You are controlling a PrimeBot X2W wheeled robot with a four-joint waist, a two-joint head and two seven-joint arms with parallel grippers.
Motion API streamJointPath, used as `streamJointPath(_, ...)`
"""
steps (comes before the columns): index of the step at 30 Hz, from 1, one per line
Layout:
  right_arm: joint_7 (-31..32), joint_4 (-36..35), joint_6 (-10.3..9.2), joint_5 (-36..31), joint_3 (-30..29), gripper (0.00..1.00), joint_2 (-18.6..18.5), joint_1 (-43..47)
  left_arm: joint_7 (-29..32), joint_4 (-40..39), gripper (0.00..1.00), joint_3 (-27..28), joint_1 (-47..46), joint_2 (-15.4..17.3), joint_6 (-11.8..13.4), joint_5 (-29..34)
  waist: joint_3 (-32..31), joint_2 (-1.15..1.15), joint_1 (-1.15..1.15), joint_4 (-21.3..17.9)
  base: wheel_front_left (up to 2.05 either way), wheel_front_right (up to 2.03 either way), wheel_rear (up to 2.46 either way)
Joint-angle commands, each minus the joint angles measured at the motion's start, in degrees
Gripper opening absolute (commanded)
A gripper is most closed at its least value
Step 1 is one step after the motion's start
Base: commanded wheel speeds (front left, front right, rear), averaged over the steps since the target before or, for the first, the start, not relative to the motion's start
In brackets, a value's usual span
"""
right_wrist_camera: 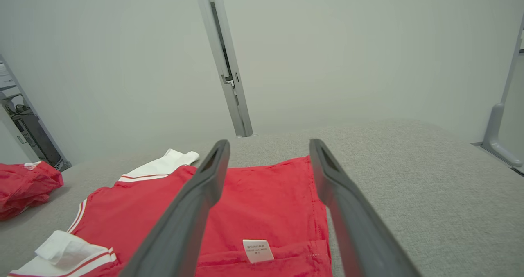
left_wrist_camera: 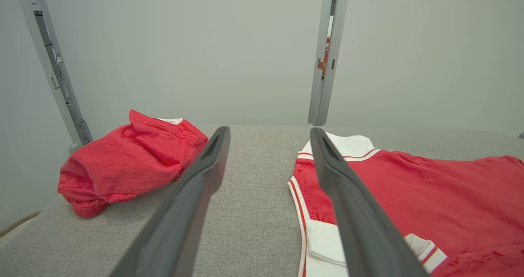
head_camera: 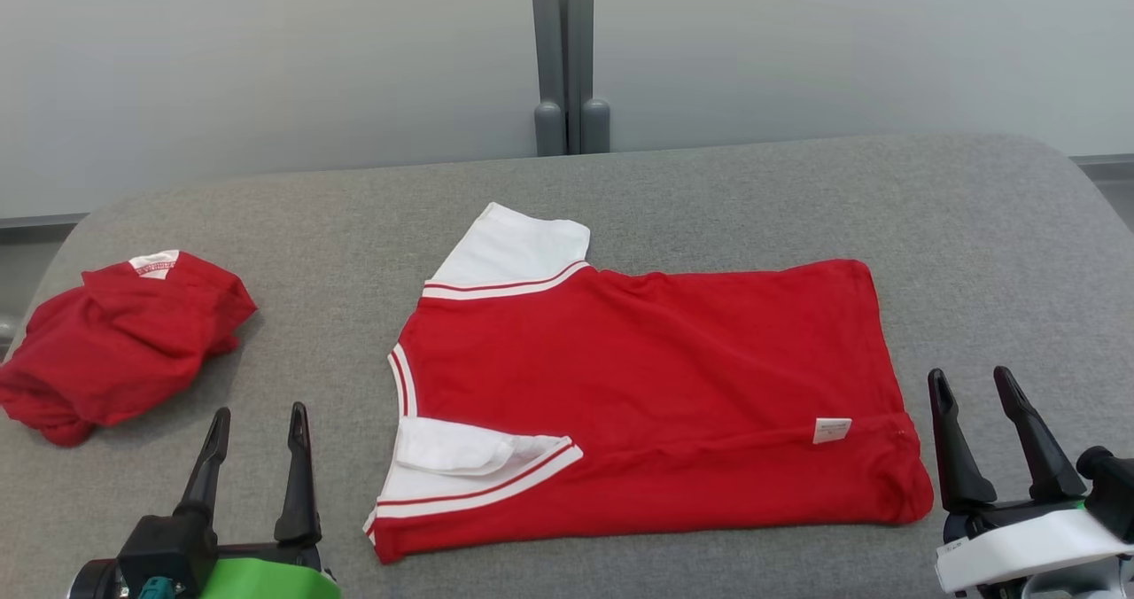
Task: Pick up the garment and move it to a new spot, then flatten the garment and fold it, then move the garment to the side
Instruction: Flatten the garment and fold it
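Note:
A red garment (head_camera: 647, 386) with white sleeves and red-white trim lies spread flat in the middle of the grey padded table (head_camera: 709, 191), neck to the left, hem to the right. Its near edge is folded up, showing a white label (head_camera: 832, 430). My left gripper (head_camera: 259, 422) stands open near the table's front left, apart from the garment's collar side. At the front right my right gripper (head_camera: 974, 385) is open just beside the hem corner. The garment (left_wrist_camera: 430, 199) lies right of the left fingers in the left wrist view. The garment (right_wrist_camera: 262, 211) lies left of the right fingers.
A second red garment (head_camera: 115, 346) lies crumpled at the table's left edge, also seen as a bundle (left_wrist_camera: 131, 162) in the left wrist view. A grey post (head_camera: 567, 58) stands behind the table against a pale wall. Bare grey surface lies beyond and right of the spread garment.

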Motion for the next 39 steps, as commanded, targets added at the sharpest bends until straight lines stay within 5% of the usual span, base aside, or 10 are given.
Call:
streamJointPath(1, 0.2, -0.4, -0.05, -0.5, -0.1, 1.0, 0.2, 0.7, 0.0, -0.2, 1.0, 0.3, 0.7, 0.1, 0.1, 0.4, -0.1, 0.0, 0.0, 0.2, 0.0, 0.0, 0.0)
streamJointPath(39, 5.7, -1.2, -0.05, -4.3, 0.3, 1.0, 1.3, 1.1, 3.9, 0.4, 1.0, -0.7, -1.2, 2.0, 1.6, 0.0, 0.4, 0.0, 0.0, 0.9, 0.0, 0.0, 0.0)
